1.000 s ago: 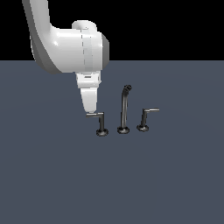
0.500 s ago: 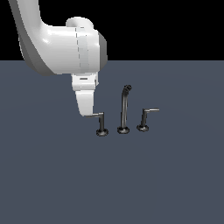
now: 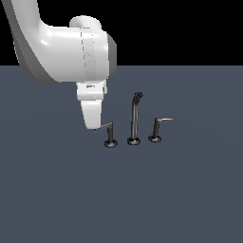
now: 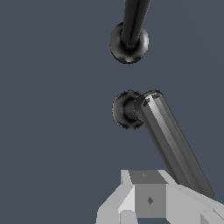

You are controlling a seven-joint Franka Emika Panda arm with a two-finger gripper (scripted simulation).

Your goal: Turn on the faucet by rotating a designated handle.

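The faucet stands on the dark grey floor as three dark metal pieces. The tall curved spout is in the middle. The handle is on the exterior view's left of it, and its thin lever bar points left and slightly down towards my gripper. The white fingers appear shut, with their tip at the bar's free end. In the wrist view the handle's base and its lever bar run towards my gripper, with the spout beyond.
The twin handle stands on the exterior view's right of the spout, and its bar points right. The flat dark grey floor stretches all around. My large white arm hangs over the exterior view's upper left.
My gripper has moved towards the exterior view's left and slightly lower. The handle's lever bar has swung with it and now slopes down to the left.
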